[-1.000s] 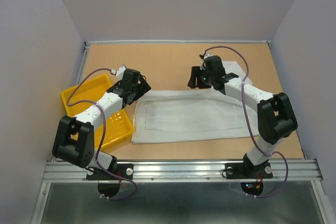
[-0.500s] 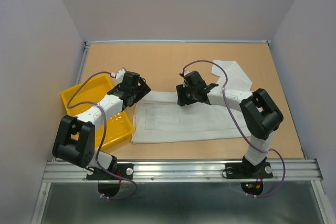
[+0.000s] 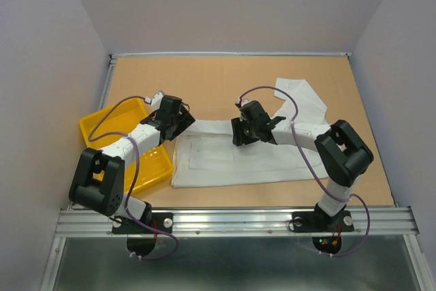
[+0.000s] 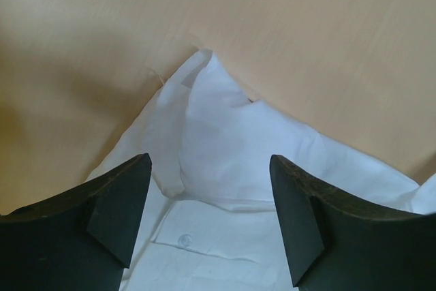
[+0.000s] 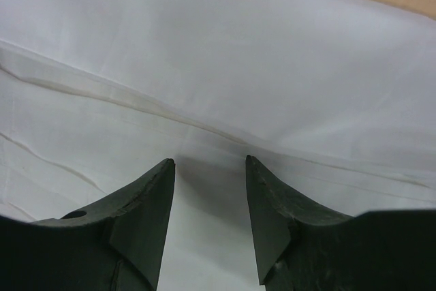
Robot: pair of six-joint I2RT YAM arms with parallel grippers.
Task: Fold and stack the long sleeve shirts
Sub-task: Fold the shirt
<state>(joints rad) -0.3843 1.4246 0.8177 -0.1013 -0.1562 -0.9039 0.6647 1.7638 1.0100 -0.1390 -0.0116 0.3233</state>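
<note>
White thin fabric covers the middle of the table [image 3: 204, 80]. The long sleeve shirt [image 3: 238, 158] lies flat as a long band near the arms' bases, with its left end just beside the yellow tray [image 3: 90, 127]. A loose flap, probably a sleeve, reaches toward the far right corner.

Over the last second the right gripper [image 3: 240, 134] has dropped and shifted slightly toward the near side. It now sits low over the middle of the far edge, fingers narrowed but apart, with cloth showing between them and nothing pinched. The left gripper [image 3: 182, 119] has scarcely shifted. It hovers released over the left far corner, its jaws a touch closer than before, with what looks like the pointed collar [image 4: 225, 134] and one button [image 4: 182, 239] below.

I judge that both claws are lining up along the far edge for a grasp, so the next fold seems about to begin. Nothing is stacked yet.

Count:
- one shirt that I can make out, though the flap might belong to a second
- one tray
- two arms, each with one gripper
- one button in view
</note>
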